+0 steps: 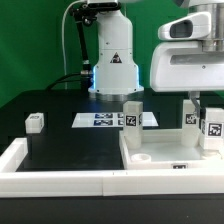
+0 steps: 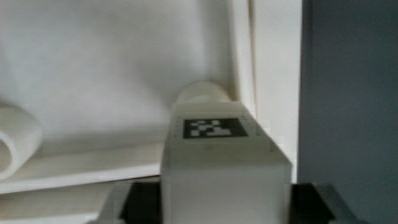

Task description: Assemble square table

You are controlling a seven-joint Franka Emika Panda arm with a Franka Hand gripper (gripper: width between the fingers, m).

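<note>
The white square table top [image 1: 165, 152] lies flat at the exterior view's right. Three chunky white tagged legs stand on or by it: one at its far left corner [image 1: 131, 115], one at its far right corner, and one in my gripper [image 1: 190, 118]. My gripper [image 1: 193, 103] comes down from above onto that leg. In the wrist view the leg [image 2: 217, 140] shows its tag and fills the space between my fingers [image 2: 135, 205], whose dark pads lie against both of its sides. My gripper [image 2: 222, 206] is shut on it. Another leg [image 1: 36, 122] lies alone at the exterior view's left.
The marker board [image 1: 105, 120] lies flat in front of the robot base [image 1: 113, 70]. Long white rim bars [image 1: 60, 180] edge the black surface at the front and left. A round socket [image 1: 143, 157] shows on the table top's near left corner.
</note>
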